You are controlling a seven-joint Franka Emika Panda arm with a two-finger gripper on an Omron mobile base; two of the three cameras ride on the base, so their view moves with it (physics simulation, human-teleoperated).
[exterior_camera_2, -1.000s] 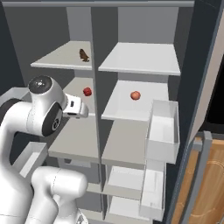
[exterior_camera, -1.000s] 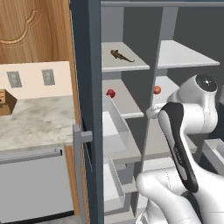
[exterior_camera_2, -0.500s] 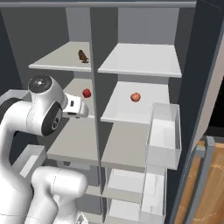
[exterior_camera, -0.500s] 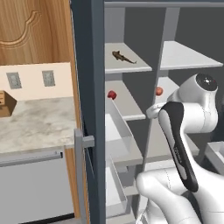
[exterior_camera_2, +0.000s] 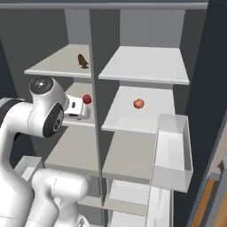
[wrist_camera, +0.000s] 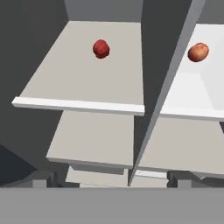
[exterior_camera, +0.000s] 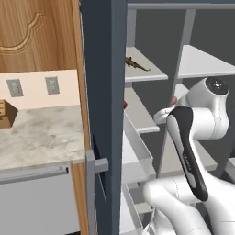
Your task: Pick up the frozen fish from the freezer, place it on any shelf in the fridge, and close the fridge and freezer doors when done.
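Observation:
The frozen fish, small and dark brown, lies on the top shelf of the freezer, the narrow left half of the unit. My gripper hovers one level lower, in front of the freezer's second board. Its jaws are open and hold nothing. The fridge's top shelf is bare. Both doors stand open: the freezer door to the left, the fridge door to the right.
A red fruit sits on the freezer's second board, and an orange-red one on the fridge's second board. Door bins jut inward. A marble counter and grey dishwasher lie left.
Both base views have shifted and the unit looks slightly larger, so the base has driven closer. The arm keeps its pose and the gripper stays open.

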